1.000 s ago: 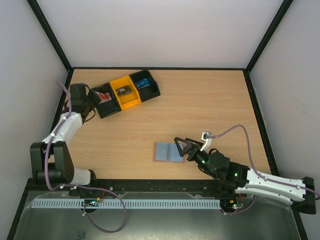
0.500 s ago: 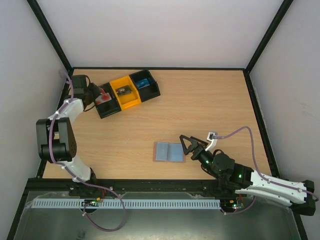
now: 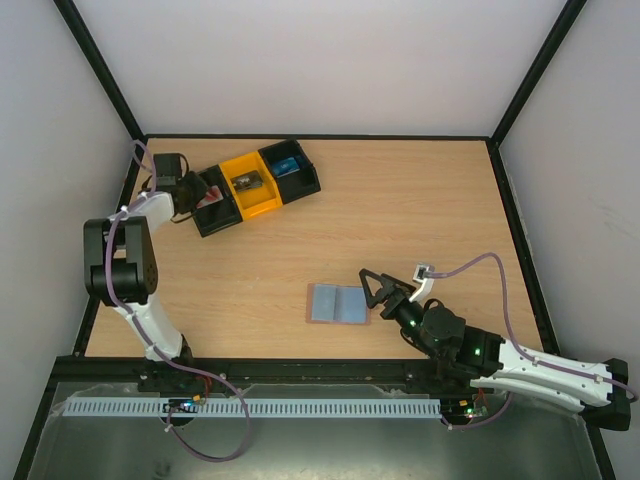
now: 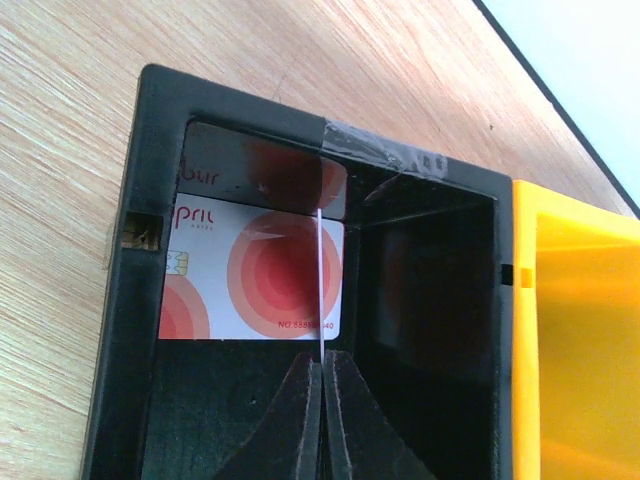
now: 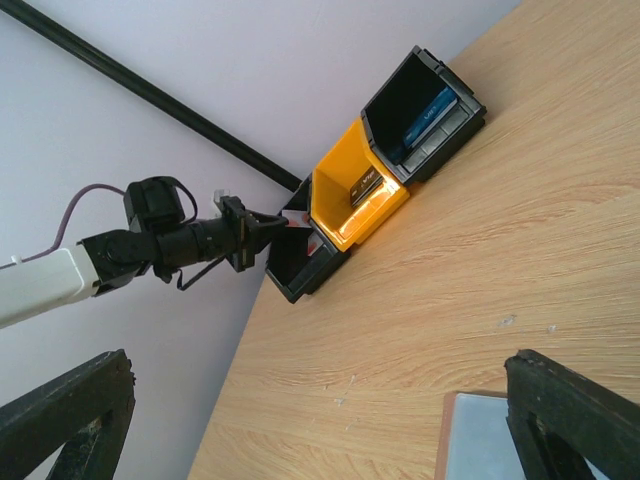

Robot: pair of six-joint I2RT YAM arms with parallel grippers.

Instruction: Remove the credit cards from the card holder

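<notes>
We see a pale wooden worktop (image 3: 420, 210) with both arms reaching out over it. The left arm (image 3: 125, 265) stretches to the far left corner; the right arm (image 3: 520, 365) lies along the near edge, towards the right.

A slanted row of three bins stands in that far left corner: a black bin (image 4: 130, 330) at the left end, a yellow bin (image 3: 248, 183) in the middle and a second black bin (image 3: 291, 167) holding something blue.

The card holder (image 3: 338, 303) lies open and flat on the worktop close to the near edge, about midway along it, its paler grey inside facing up.

The right fingers (image 3: 370, 294) are spread wide, their tips well above the worktop, not touching the holder.

The left fingers (image 4: 322, 400) are pressed together over the left-end black bin, pinching a thin card (image 4: 320, 290) that we see only edge-on as a white line.

Beneath it, a red-and-white card (image 4: 250, 285) lies against the bin's back wall, which mirrors it.
</notes>
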